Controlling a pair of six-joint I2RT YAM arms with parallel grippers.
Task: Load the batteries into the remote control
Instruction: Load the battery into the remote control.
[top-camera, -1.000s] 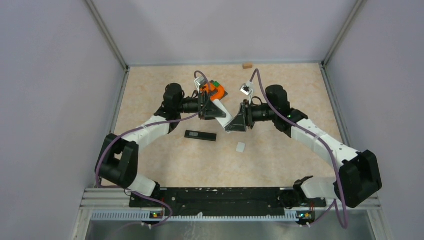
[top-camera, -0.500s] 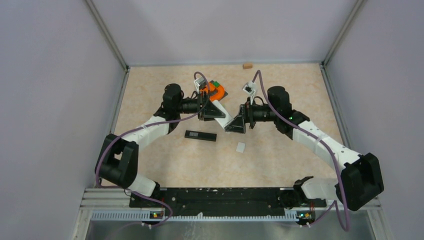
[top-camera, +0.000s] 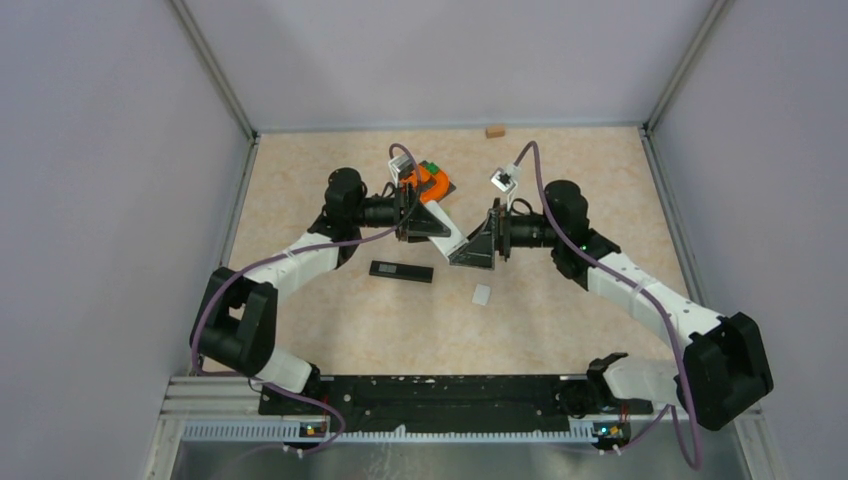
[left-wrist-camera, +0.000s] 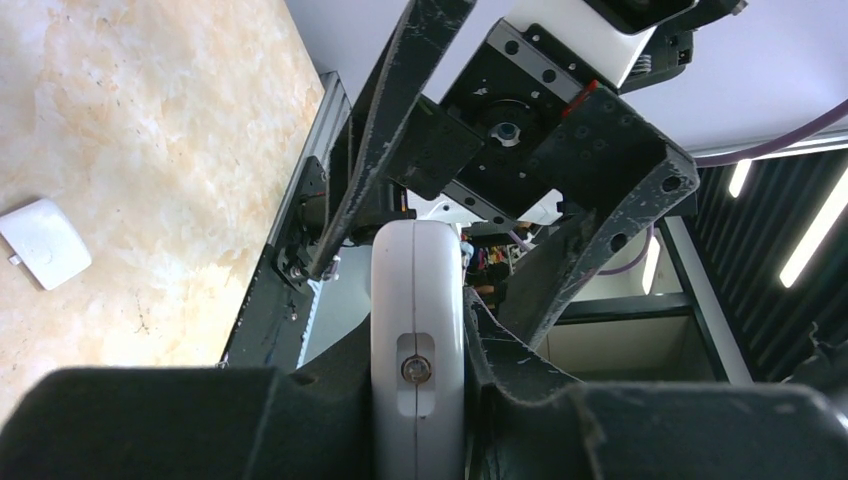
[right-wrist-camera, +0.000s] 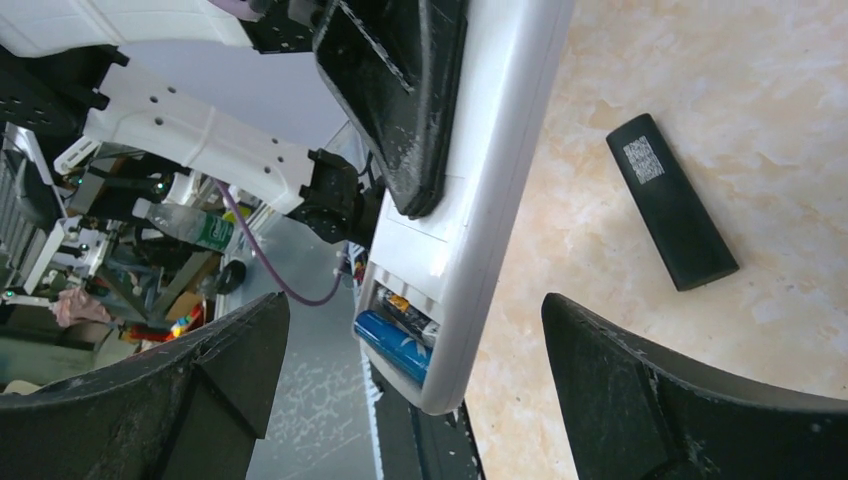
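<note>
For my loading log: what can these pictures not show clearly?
Right wrist view: the second battery beside the blue cylindrical battery, inside the white plastic remote control, is partly hidden by the compartment wall.
Top view: the orange round object is partly covered by the left gripper.
Left wrist view: the remote control is edge-on, compartment unseen.

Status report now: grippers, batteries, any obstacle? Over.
Left gripper shut on white remote, right gripper open around its end. Batteries seated inside; cover loose on table. No obstruction seen.

remote (right-wrist-camera: 500, 150) top cut off, batts (right-wrist-camera: 392, 343) half hidden
</note>
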